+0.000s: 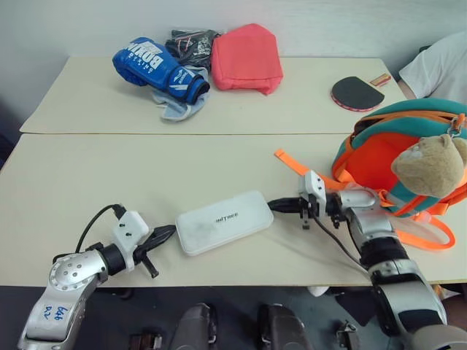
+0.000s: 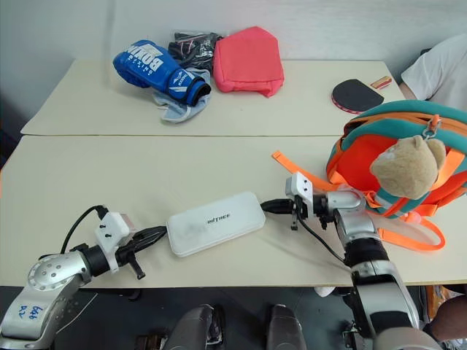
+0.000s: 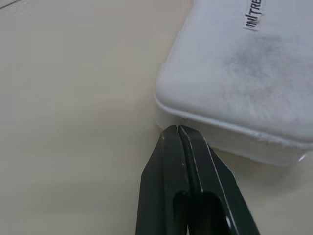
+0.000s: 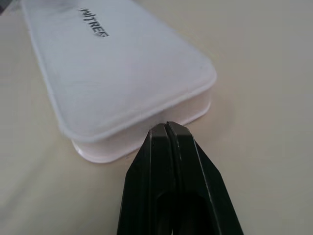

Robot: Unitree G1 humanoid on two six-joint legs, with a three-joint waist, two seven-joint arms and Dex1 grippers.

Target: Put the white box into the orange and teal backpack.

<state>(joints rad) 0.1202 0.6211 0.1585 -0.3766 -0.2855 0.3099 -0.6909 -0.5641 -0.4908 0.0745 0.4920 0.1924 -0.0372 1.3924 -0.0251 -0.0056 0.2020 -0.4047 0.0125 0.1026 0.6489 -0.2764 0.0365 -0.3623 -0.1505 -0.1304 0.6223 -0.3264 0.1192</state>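
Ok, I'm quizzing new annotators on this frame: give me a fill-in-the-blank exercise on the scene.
1. The flat white rectangular box lies between the two ____.
2. The left gripper and the right gripper both have their black fingers ____.
3. A tan plush ____ hangs on the orange and teal backpack.
4. The blue boxing glove lies beside a coral-red ____.

Answers: grippers; shut; bear; pouch

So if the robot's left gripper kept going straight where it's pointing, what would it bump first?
The white box. The left gripper, shut, points right at the box's near end, tips at its wall. Whether they touch yet is hard to tell.
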